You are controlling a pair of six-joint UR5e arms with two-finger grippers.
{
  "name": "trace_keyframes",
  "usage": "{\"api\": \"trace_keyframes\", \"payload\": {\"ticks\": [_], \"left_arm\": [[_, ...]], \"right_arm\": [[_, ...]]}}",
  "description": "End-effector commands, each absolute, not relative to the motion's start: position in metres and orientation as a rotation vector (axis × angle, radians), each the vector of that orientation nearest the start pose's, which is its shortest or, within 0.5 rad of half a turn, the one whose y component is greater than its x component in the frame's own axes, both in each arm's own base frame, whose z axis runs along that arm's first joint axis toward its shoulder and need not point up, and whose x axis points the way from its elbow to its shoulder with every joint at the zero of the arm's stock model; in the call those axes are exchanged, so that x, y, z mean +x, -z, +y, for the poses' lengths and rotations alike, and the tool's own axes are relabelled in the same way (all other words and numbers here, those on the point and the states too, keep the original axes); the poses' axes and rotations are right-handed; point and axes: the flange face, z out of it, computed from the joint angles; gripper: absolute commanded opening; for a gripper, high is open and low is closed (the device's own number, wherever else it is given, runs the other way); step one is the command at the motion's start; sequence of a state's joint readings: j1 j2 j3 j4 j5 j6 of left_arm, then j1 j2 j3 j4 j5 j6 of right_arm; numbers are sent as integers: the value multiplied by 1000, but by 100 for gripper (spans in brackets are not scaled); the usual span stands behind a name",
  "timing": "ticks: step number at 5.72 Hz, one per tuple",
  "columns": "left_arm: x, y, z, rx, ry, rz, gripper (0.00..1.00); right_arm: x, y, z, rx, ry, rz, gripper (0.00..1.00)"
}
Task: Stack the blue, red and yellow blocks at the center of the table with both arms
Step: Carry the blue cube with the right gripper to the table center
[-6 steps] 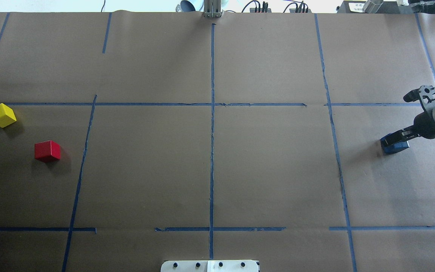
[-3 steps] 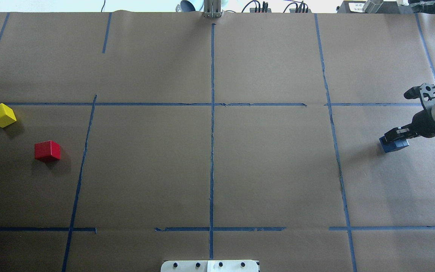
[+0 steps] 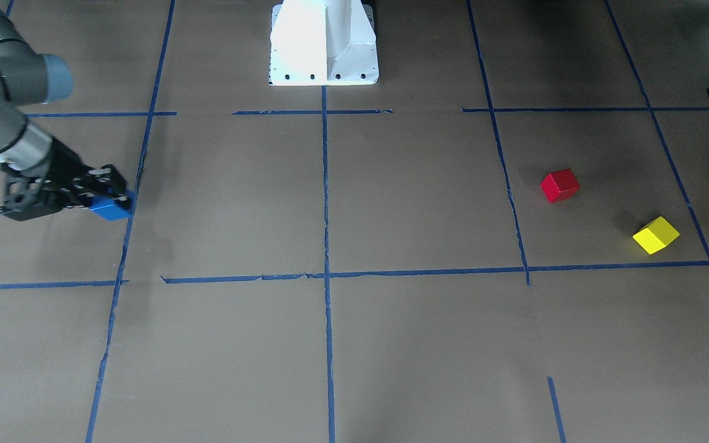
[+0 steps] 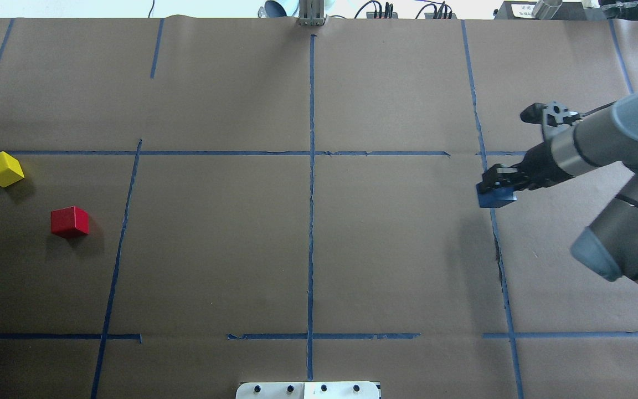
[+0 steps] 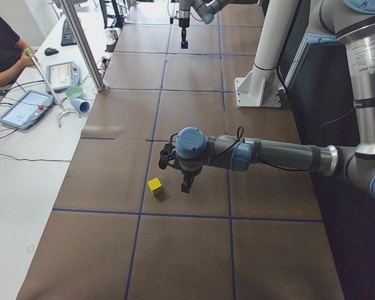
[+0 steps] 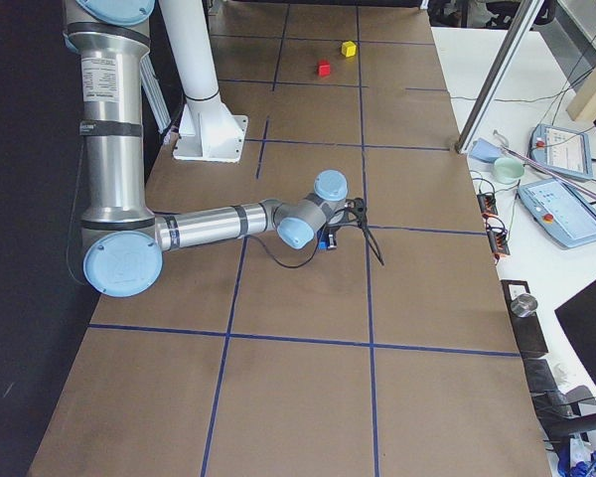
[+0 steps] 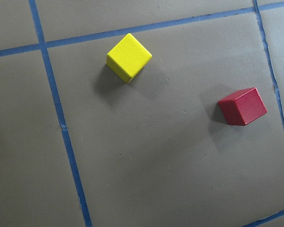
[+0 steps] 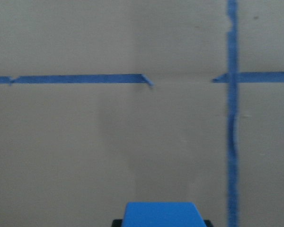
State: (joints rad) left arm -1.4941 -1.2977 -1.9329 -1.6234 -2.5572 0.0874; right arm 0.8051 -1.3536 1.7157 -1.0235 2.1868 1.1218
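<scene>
Right gripper (image 4: 495, 190) holds the blue block (image 4: 496, 199) lifted above the table (image 4: 396, 249).

The right arm (image 4: 590, 145) is showing silver-grey tubes, pale blue joint caps (image 4: 596, 257) and a black cable (image 6: 371, 241); the white pedestal (image 3: 324, 37) is showing dark screws (image 3: 312, 77).

This is looking like a robotics lab. Brown paper is covering the wide tabletop (image 4: 214, 249), blue tape lines (image 4: 311, 221) are dividing it into squares, and a left arm (image 5: 275, 153) and a right arm (image 4: 590, 141) are reaching over it beside a white pedestal (image 3: 324, 43). Alongside, a person (image 5: 3, 53) is resting an arm on a white bench (image 5: 25, 181) that is carrying touchscreen teach pendants (image 5: 25, 107) and a keyboard (image 5: 69, 32).
</scene>
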Motion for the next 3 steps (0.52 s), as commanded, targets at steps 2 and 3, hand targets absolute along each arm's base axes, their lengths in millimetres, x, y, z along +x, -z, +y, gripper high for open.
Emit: {"api": "trace_keyframes", "payload": {"ticks": [2,3], "left_arm": [[-20,-578,-385,135,-223,986,100],[-20,-577,-386,139,-226,986,100]], "right_arm": [[-535,-219,-449,1,-207,-924,0],[-584,-199,-458,-19,-204,-894,0]]}}
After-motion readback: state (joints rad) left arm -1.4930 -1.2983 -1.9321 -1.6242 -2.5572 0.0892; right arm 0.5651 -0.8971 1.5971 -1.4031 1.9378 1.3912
